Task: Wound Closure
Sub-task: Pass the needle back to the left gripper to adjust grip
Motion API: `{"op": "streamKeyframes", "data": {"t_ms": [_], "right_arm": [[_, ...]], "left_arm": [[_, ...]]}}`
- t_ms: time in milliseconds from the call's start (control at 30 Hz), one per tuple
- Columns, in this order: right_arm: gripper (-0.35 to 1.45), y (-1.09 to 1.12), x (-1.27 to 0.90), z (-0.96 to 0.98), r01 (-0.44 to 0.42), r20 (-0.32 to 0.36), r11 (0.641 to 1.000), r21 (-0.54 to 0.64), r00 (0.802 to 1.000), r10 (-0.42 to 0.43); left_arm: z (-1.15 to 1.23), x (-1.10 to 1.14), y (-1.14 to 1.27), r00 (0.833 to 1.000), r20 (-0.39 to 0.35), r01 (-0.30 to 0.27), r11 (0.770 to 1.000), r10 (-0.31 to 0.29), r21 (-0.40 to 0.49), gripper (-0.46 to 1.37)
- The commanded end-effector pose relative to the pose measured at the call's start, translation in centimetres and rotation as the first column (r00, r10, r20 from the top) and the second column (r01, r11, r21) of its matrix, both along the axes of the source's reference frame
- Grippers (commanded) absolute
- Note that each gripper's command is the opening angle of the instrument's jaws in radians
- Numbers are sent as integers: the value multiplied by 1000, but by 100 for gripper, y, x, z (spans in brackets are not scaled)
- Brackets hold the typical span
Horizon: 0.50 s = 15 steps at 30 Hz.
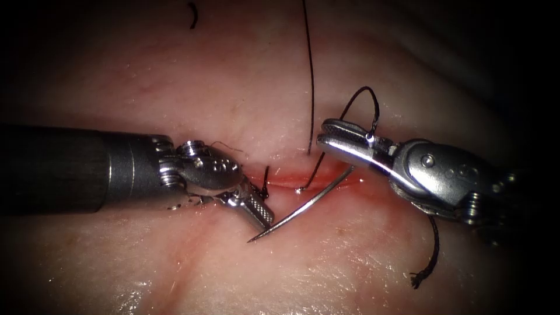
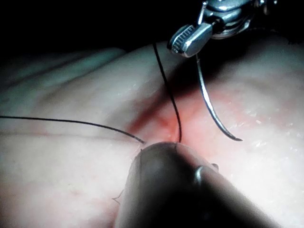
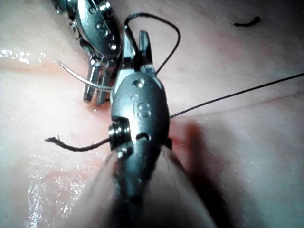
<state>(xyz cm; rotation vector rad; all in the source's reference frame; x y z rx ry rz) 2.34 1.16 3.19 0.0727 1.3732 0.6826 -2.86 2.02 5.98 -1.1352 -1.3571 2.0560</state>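
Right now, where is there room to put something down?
Bare tissue lies below the needle, and above the left tool, left of the long thread. The cut is crowded: left tool sits beside the needle near its tip, out of the tissue; thread drapes over the right tool.

Right pincer (image 1: 326, 133) shut on needle (image 1: 303, 211) at its rear end, above the cut (image 1: 297, 178); needle free of tissue (image 1: 233, 87), tip toward lower left. Left pincer (image 1: 259, 210) closed, holding nothing, beside needle tip. Thread (image 1: 311, 76) enters the cut.
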Motion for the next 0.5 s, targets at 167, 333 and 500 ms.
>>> {"op": "streamKeyframes", "data": {"t_ms": [167,333,500], "right_arm": [[-35,-3,0,-3,0,1,1000,-6,1000,0],[-35,-5,0,-6,21,-5,1000,-7,1000,-21],[-35,-9,0,-12,54,-35,998,-24,998,-55]], "left_arm": [[-1,-3,3,1000,10,10,1000,-10,7,10],[-5,-2,10,999,17,33,999,-33,13,23],[-17,3,31,996,29,78,997,-79,11,27]]}}
